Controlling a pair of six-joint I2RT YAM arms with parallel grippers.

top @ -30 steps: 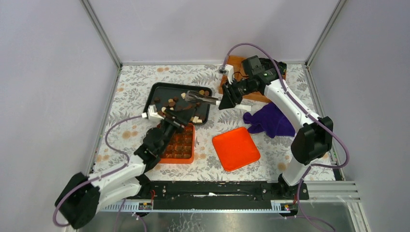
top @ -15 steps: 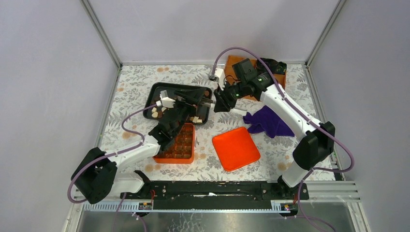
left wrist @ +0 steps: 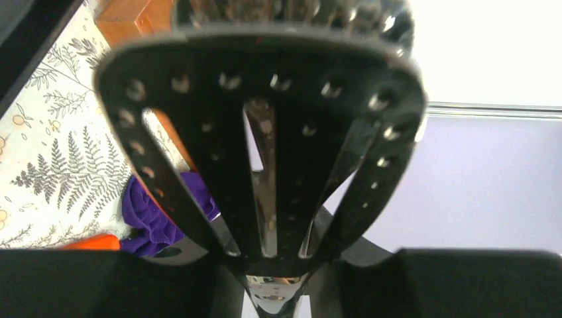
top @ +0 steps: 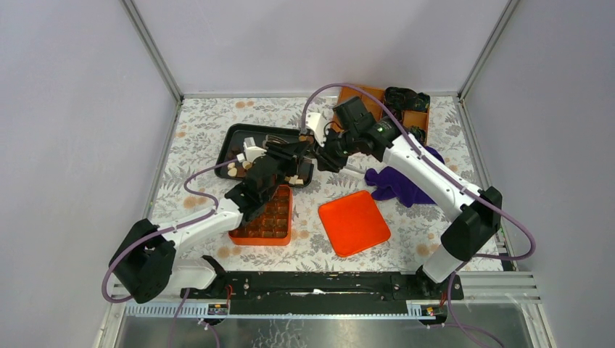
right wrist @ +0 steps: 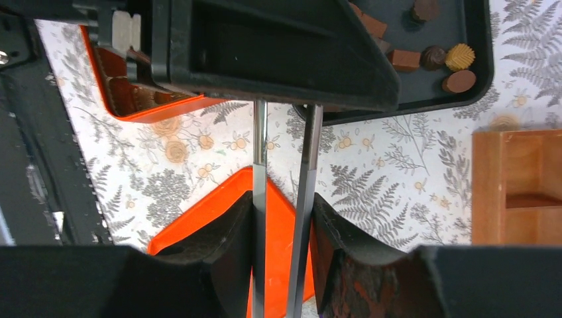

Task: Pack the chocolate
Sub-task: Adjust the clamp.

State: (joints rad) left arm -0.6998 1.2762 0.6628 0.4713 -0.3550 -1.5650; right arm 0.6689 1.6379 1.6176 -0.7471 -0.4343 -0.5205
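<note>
Small brown and cream pieces of chocolate (top: 233,168) lie in a black tray (top: 239,134); more of them (right wrist: 457,57) show in the right wrist view. An orange box (top: 270,214) in front of the tray holds a brown insert with rows of empty compartments. Metal tongs (top: 301,148) hang over the tray's right end. My right gripper (right wrist: 281,225) is shut on their two steel arms (right wrist: 260,165). My left gripper (left wrist: 278,278) meets them from the other side, its fingers closed on the neck below the black slotted head (left wrist: 265,132).
The orange lid (top: 353,222) lies on the patterned cloth right of the box. A purple cloth (top: 402,181) is bunched under the right arm. A wooden box (top: 406,116) with dark bundles stands at the back right. Both arms crowd together over the tray.
My left arm rose from the orange box over the tray to the tongs, and its jaws closed on them. My right arm held the tongs nearly in place.
</note>
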